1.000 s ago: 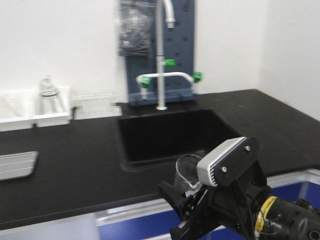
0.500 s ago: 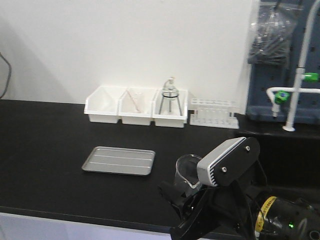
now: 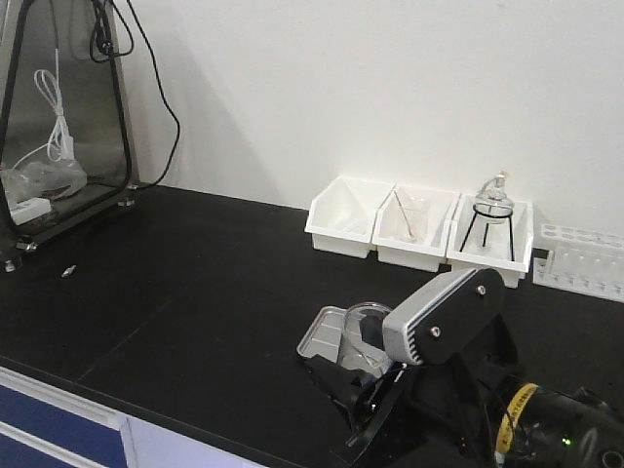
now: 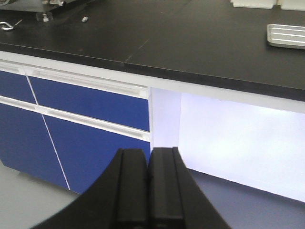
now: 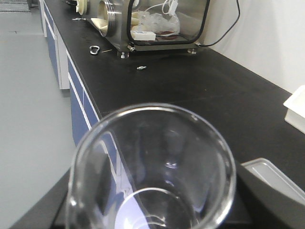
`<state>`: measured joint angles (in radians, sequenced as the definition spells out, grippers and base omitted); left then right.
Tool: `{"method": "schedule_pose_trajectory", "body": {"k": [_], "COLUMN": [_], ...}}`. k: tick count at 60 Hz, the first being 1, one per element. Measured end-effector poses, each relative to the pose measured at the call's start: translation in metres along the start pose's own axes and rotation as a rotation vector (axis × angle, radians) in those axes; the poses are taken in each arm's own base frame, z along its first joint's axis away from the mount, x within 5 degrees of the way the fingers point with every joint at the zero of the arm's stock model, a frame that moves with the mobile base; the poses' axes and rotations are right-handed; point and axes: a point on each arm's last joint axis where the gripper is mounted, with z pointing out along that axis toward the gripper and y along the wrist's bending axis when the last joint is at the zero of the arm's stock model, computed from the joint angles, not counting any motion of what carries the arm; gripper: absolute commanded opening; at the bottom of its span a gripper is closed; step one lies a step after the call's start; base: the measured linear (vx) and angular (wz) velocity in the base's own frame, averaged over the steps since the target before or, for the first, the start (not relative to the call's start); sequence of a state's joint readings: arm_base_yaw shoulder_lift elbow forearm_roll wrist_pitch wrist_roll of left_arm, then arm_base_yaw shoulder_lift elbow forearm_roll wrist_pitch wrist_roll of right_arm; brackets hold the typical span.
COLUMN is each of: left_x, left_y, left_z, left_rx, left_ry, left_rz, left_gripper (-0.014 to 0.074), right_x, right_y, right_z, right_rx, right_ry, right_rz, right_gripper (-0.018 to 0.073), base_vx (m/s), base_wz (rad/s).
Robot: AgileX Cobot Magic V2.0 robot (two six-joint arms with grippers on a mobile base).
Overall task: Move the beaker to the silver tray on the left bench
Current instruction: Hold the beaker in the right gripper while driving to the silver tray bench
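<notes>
Carrying a small clear glass beaker (image 3: 363, 336) toward the shallow rectangular silver tray (image 3: 320, 336) on the long matte black desk (image 3: 195, 292)

The beaker is held upright by the right tool (image 3: 356, 375), whose black jaws are closed against its lower wall, and it is still well short of the silver tray, which lies farther off on the desk. The pick-up is judged done and the carry still under way; what is left is a move up to the desk and over the rim, a lowering onto the tray floor and a release. The left tool (image 4: 147, 191) is seen pressed fully together with nothing in it, low before the blue drawers (image 4: 86, 100)
</notes>
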<state>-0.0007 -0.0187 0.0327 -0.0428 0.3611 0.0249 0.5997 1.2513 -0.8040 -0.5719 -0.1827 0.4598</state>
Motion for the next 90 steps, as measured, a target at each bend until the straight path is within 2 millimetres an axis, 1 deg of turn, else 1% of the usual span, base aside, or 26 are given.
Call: {"method": "schedule_pose_trajectory", "body": {"k": [20, 54, 90], "left_x": [0.0, 0.0, 0.0], "left_y": [0.0, 0.0, 0.0], "left_z": [0.0, 0.0, 0.0], "left_rx": [0.0, 0.0, 0.0], "left_ry": [0.0, 0.0, 0.0], "left_rz": [0.0, 0.0, 0.0], "left_gripper": [0.0001, 0.0001, 0.0001], "right_x": [0.0, 0.0, -0.0001], "right_y": [0.0, 0.0, 0.0], "right_z": [0.0, 0.0, 0.0], "right_rx": [0.0, 0.0, 0.0], "right_ry": [0.0, 0.0, -0.001], "right_rz": [0.0, 0.0, 0.0], "right_gripper": [-0.0011, -0.0011, -0.0011], "base_vx": [0.22, 0.23, 0.09], "base_wz": [-0.05, -0.3, -0.17]}}
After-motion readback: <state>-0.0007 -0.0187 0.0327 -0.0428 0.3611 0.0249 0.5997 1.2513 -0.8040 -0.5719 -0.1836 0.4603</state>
